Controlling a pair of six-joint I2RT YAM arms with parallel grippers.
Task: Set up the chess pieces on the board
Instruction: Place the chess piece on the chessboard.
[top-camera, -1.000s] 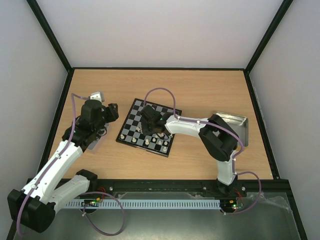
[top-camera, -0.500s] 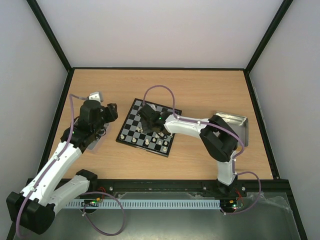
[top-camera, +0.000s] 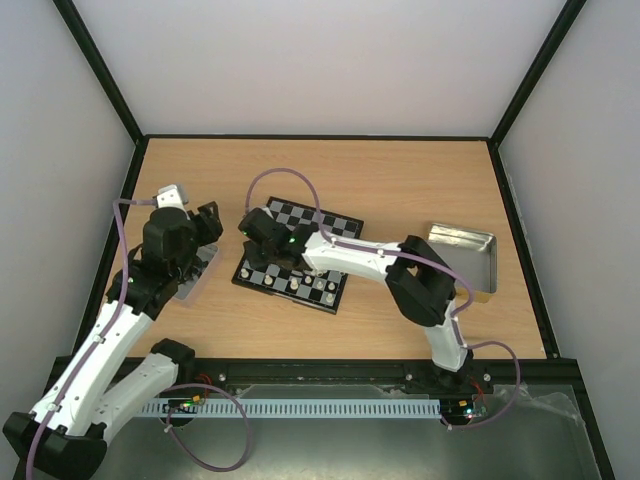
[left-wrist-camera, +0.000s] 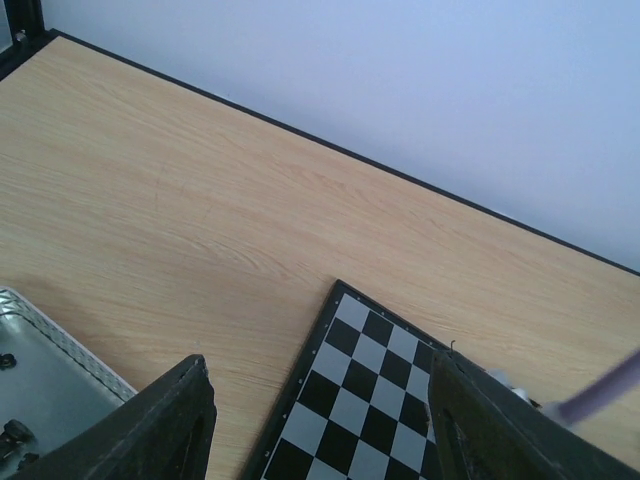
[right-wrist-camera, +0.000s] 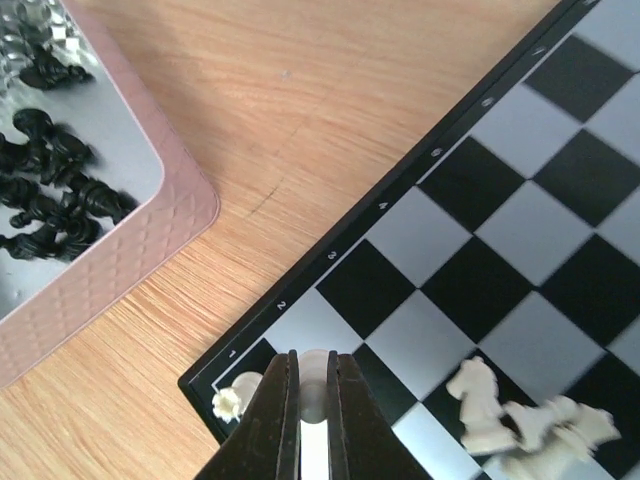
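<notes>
Board (top-camera: 332, 222) askew; cream piece (right-wrist-camera: 313, 372) between jaws

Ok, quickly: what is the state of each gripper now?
Left gripper: open, holding nothing.
Right gripper: shut on a white chess piece.

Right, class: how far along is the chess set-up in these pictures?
Done: a few white pieces sit on the board's near rows, some toppled. In hand: the right gripper is shut on one white piece over the corner. Left: black pieces lie in the tray.
</notes>
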